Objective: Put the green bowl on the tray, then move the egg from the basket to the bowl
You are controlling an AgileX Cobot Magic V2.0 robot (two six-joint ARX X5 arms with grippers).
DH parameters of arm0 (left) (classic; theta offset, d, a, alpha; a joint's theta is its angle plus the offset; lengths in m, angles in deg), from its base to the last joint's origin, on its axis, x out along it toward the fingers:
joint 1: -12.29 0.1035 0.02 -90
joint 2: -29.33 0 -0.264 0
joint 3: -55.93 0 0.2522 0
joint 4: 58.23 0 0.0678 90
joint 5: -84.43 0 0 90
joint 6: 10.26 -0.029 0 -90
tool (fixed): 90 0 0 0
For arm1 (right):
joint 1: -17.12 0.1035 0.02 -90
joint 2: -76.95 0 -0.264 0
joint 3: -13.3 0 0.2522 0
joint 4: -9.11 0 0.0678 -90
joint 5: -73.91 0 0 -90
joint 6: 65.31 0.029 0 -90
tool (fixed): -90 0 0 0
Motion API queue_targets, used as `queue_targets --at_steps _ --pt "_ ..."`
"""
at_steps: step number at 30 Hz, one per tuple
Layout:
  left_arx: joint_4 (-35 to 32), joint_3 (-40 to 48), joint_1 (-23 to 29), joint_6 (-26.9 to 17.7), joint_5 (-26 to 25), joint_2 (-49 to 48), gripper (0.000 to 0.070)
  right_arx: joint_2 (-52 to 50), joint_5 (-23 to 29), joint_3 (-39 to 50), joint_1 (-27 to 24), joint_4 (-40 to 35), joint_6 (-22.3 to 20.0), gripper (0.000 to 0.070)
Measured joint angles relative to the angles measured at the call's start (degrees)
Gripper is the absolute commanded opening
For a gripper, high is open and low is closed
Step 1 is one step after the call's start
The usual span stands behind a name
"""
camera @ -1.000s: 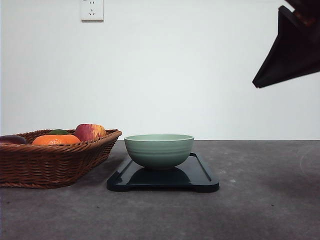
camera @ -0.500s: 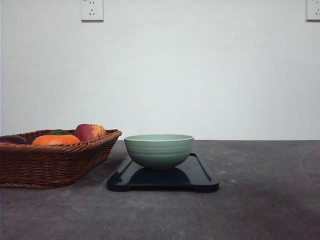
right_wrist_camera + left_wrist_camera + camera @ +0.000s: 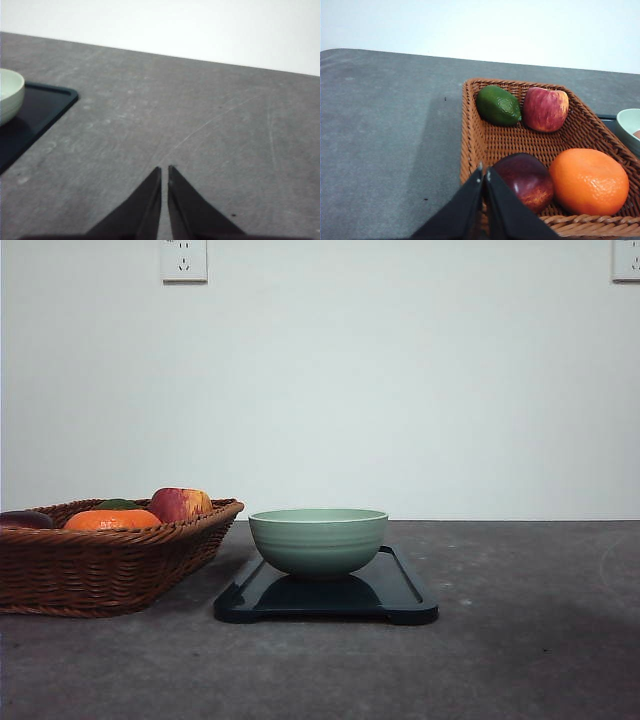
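Claws: left claw (image 3: 484, 172) and right claw (image 3: 164, 172) both pressed together, empty.
Change: right arm gone from front view.
Green bowl (image 3: 318, 540): sits on tray (image 3: 400, 590); possibly egg inside.

green bowl (image 3: 318, 538) upright on tray (image 3: 405, 595) | basket (image 3: 100, 565) left

Table right of tray (image 3: 395, 602): bare grey surface (image 3: 530, 620), open to the far edge.
Table left of basket (image 3: 472, 140): bare.
Basket interior: crowded by 4 fruits: lime (image 3: 498, 105), apple (image 3: 545, 108), dark red fruit (image 3: 527, 180), orange (image 3: 588, 181); open weave between them mid-basket.
Gap, basket to tray: narrow.
Green bowl (image 3: 318, 539): stands on tray, mouth unobstructed from above.
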Motion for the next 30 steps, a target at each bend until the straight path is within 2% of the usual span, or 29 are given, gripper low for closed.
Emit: queue_targets --at_steps 30 --pt "0.0 0.0 0.0 0.0 0.0 0.0 0.0000 0.0 0.4 0.0 -1.0 -0.7 0.0 0.0016"
